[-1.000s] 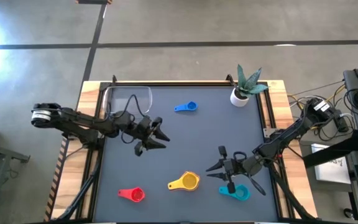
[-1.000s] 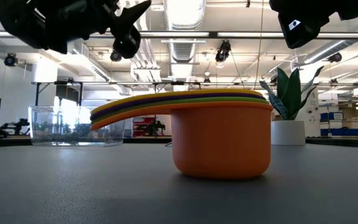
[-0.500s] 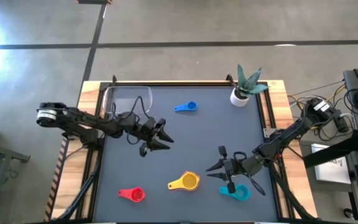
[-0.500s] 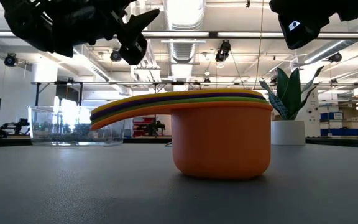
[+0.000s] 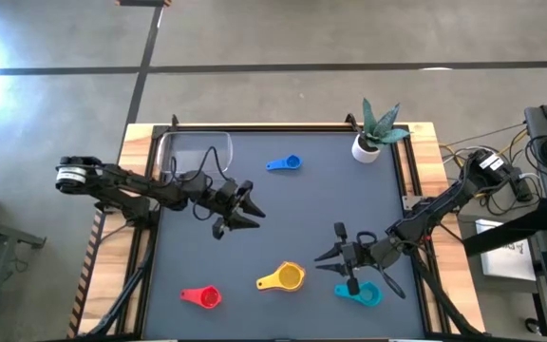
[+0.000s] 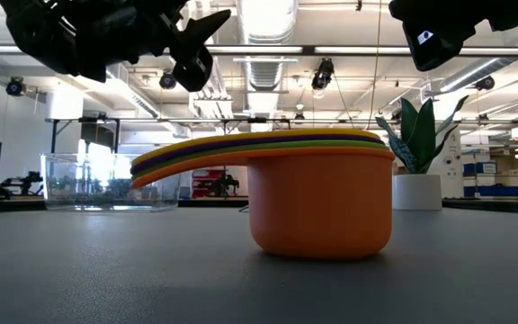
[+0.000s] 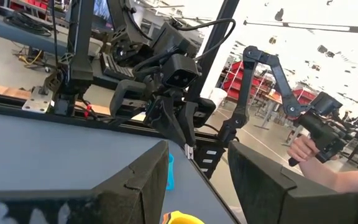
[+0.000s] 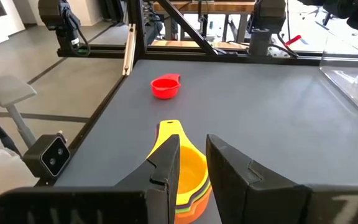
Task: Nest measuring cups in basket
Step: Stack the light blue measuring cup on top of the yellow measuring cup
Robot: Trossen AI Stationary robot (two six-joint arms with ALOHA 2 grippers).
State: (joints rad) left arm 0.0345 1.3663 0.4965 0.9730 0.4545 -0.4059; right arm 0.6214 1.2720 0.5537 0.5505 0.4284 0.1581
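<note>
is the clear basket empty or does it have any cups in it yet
Empty. The high view shows nothing inside the basket; the yellow-topped stack and the blue, red and teal cups sit outside on the table.

Own parted fingers [image 7: 135, 186], opposite arm's gripper [image 7: 178, 127], person's hand [image 7: 303, 148] beyond.

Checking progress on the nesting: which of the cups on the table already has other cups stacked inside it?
The yellow-topped stack near the table's front middle: purple, green and orange rims show under the yellow. The blue, red and teal cups lie single.
</note>
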